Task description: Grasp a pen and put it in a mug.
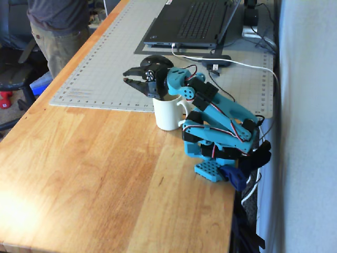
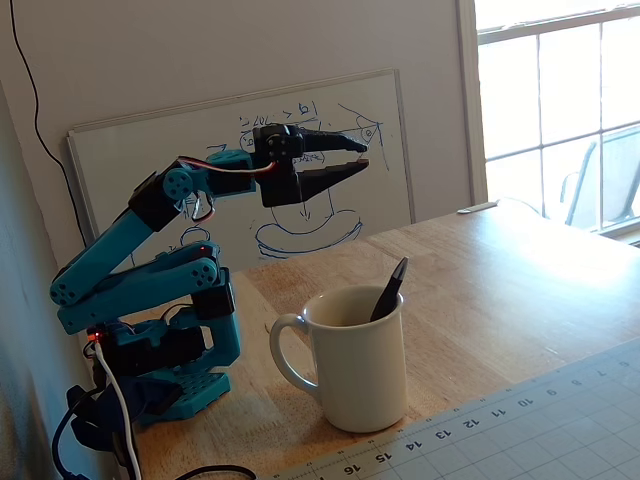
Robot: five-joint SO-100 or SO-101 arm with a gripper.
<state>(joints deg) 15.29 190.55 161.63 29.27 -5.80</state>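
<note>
A white mug (image 2: 355, 375) stands on the wooden table, next to the grey cutting mat. A dark pen (image 2: 390, 288) leans inside it, its tip sticking up over the rim. The blue arm's black gripper (image 2: 364, 154) hangs above and behind the mug, clear of the pen, with its jaws slightly apart and nothing between them. In a fixed view from the other side, the gripper (image 1: 126, 77) is over the mug (image 1: 167, 115). The pen does not show there.
A grey cutting mat (image 1: 105, 63) carries a laptop (image 1: 195, 21), a white cable (image 1: 247, 64) and a black round object (image 1: 158, 62). A person (image 1: 55, 26) stands at the table's far left. A whiteboard (image 2: 150, 150) leans on the wall behind the arm's base (image 2: 185, 385).
</note>
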